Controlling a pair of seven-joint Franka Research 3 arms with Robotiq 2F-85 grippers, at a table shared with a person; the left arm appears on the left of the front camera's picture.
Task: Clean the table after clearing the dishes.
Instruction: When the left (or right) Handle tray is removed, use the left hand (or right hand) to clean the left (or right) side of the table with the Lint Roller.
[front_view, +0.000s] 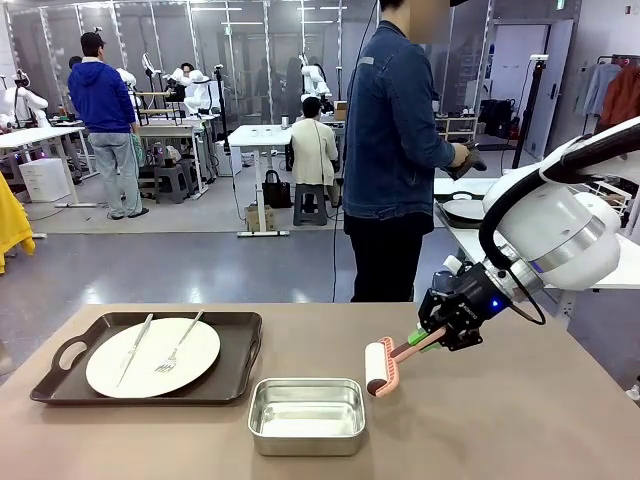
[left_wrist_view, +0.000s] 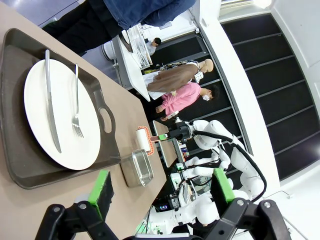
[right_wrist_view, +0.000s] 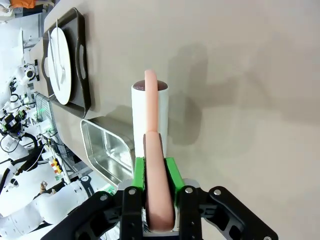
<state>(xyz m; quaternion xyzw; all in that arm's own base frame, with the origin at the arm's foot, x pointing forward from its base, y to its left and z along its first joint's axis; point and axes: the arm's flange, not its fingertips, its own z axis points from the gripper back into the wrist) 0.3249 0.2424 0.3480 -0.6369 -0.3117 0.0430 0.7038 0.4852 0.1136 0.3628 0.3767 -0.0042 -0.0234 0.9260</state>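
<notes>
The brown table (front_view: 500, 420) carries one dark tray (front_view: 244, 350) at its left side, and a round white plate (front_view: 155, 378) sits in it. A knife (front_view: 134, 348) and a fork (front_view: 178, 345) lie side by side across the plate. Just right of the tray, toward the near edge, stands a steel pan (front_view: 306, 445) with nothing in it.

The right end effector (front_view: 425, 338) comes in from the right and pinches the pink handle of a white roller (front_view: 380, 368) between its green pads. The roller is just right of the pan, low over bare tabletop; whether it touches the surface I cannot tell.

In the left wrist view the left end effector (left_wrist_view: 162, 192) is spread wide with nothing between its fingers, off to the side of the tray.

A person (front_view: 395, 130) stands at the far side, turned to the right toward a white table (front_view: 470, 245), where a second tray (front_view: 445, 218) with a white plate lies.
</notes>
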